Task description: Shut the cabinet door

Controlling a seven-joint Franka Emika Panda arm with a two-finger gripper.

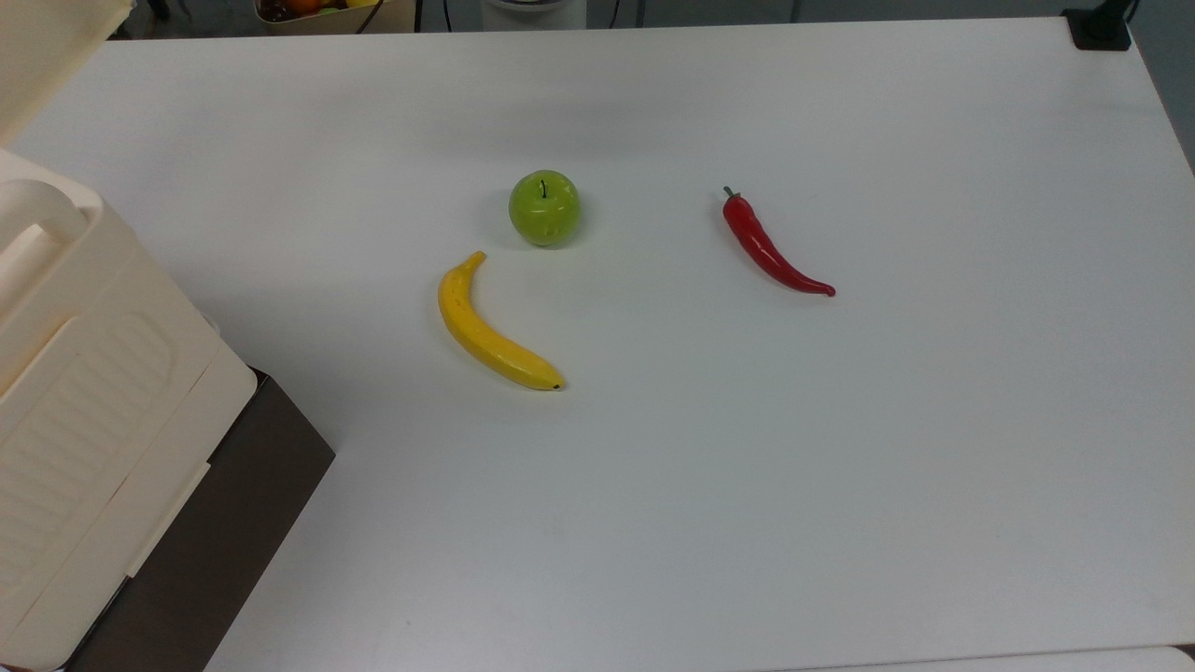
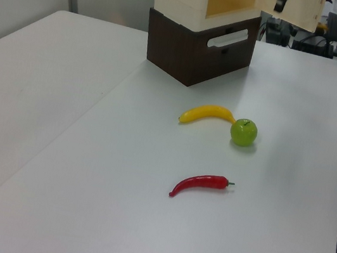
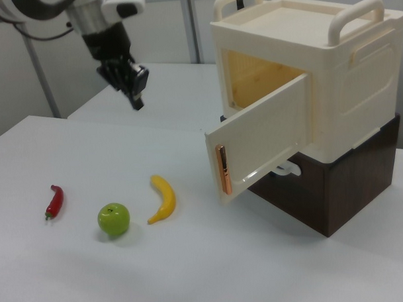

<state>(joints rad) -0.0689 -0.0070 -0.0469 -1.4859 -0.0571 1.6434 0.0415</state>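
Top view: cabinet at the top view's left edge; banana, apple, chilli on the table.

Left view: cabinet far, door swung open.

Right view: door ajar, facing left. Gripper raised, well left of it; fingers closed.

- Green apple, upright on the white bench, stem up.
- Yellow banana, lying flat, near the apple.
- Red chilli pepper, lying flat, well apart from both, on the top view's right.
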